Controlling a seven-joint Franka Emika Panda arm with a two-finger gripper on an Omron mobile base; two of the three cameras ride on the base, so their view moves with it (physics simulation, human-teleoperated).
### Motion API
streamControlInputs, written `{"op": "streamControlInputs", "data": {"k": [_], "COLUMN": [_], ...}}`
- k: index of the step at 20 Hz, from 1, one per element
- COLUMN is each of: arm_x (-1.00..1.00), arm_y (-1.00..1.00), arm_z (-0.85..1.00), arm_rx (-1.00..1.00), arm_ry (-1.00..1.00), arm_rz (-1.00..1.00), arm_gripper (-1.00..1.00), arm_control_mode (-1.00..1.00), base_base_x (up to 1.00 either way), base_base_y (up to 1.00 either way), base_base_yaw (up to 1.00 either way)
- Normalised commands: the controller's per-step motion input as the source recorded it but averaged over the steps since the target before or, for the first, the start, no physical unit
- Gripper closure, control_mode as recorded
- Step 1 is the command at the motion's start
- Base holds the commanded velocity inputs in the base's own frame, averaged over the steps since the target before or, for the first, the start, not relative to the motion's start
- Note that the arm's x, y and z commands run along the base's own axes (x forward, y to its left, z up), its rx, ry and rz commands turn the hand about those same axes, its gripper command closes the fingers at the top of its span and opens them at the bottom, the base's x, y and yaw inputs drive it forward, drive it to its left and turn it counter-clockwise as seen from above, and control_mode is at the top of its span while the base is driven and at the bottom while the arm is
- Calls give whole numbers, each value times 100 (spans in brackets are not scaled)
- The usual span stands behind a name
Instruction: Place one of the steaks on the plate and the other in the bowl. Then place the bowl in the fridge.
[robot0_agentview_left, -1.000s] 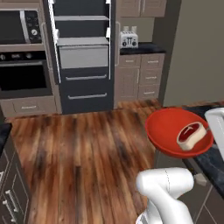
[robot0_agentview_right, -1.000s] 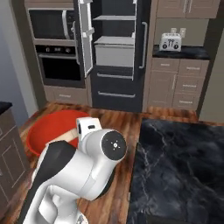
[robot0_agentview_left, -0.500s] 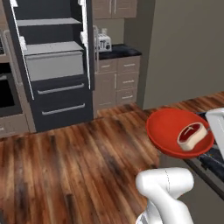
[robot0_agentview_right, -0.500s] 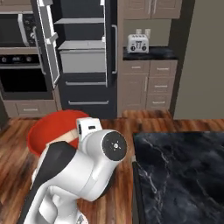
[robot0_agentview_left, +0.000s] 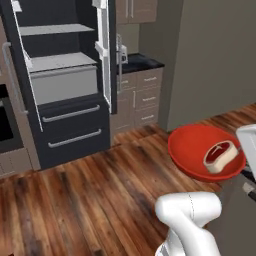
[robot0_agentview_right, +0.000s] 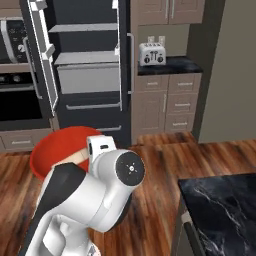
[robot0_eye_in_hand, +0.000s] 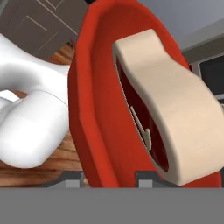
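i'm carrying the bowl (robot0_agentview_left: 200, 150), steak (robot0_agentview_left: 218, 155) inside, my pincer (robot0_eye_in_hand: 109, 177) clamped on its rim; next, drive to the open fridge (robot0_agentview_left: 55, 80) at eleven o'clock.

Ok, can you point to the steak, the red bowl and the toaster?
steak (robot0_agentview_left: 218, 155), left base view, on its red middle.
bowl (robot0_agentview_left: 190, 150), left base view, on its bare inside, left of the steak.
toaster (robot0_agentview_right: 152, 53), right base view, on its front face.

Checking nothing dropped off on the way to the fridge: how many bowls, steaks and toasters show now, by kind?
Glossy red-orange round bowl: 1
Raw red steak with cream fat rim, lying in that bowl: 1
Silver toaster on the dark counter: 1
Total: 3
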Motion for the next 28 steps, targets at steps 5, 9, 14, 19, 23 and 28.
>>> {"op": "streamControlInputs", "data": {"k": [5,9,14,19,23,28], "arm_x": [0,0,0,0,0,0], "arm_y": [0,0,0,0,0,0], "arm_z": [0,0,0,0,0,0], "arm_rx": [0,0,0,0,0,0], "arm_ry": [0,0,0,0,0,0], "arm_rz": [0,0,0,0,0,0], "arm_gripper": [100,100,100,100,100,100], "arm_control_mode": [100,100,100,100,100,100], "base_base_x": [59,66,72,87,86,77], "base_base_y": [39,0,8,11,15,16], "base_base_yaw": [-3,17,17,7,0,0]}}
